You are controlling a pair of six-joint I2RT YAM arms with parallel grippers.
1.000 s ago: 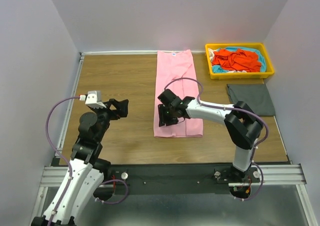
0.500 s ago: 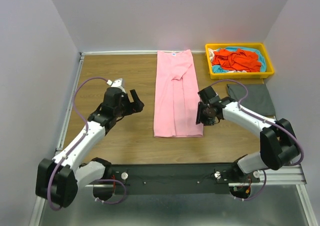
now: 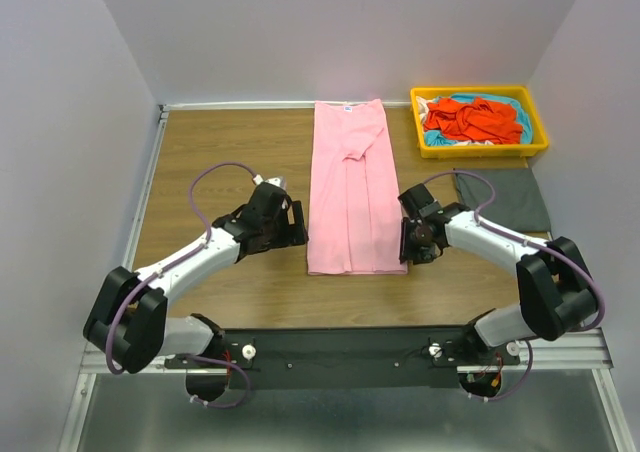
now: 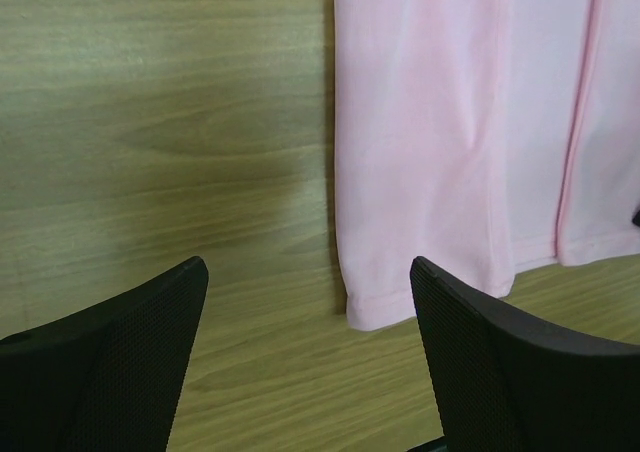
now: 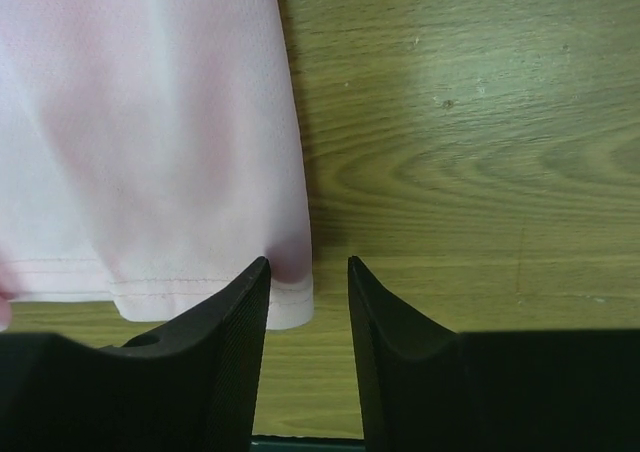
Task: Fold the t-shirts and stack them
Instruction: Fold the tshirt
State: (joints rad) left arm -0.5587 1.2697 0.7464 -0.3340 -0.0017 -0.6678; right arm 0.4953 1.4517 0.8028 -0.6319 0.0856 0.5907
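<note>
The light pink t-shirt (image 3: 350,187) lies flat mid-table as a long narrow strip, sleeves folded in. My left gripper (image 3: 297,222) is low beside the shirt's near left corner, open wide; in the left wrist view the pink hem corner (image 4: 375,307) lies just ahead of the left gripper (image 4: 308,272). My right gripper (image 3: 408,242) is at the near right corner, open with a narrow gap. In the right wrist view the pink shirt (image 5: 150,122) reaches with its hem corner between the fingers of the right gripper (image 5: 307,264). A folded dark grey t-shirt (image 3: 500,197) rests at the right.
A yellow tray (image 3: 480,152) at the back right holds a crumpled orange-red t-shirt (image 3: 470,117) on a turquoise one (image 3: 522,124). Walls close in the table on the left, back and right. The arms' mounting rail (image 3: 340,350) runs along the near edge.
The left arm has stretched out from the left side to the shirt's near left corner. The right gripper has left the top of the shirt and come to its near right corner.
</note>
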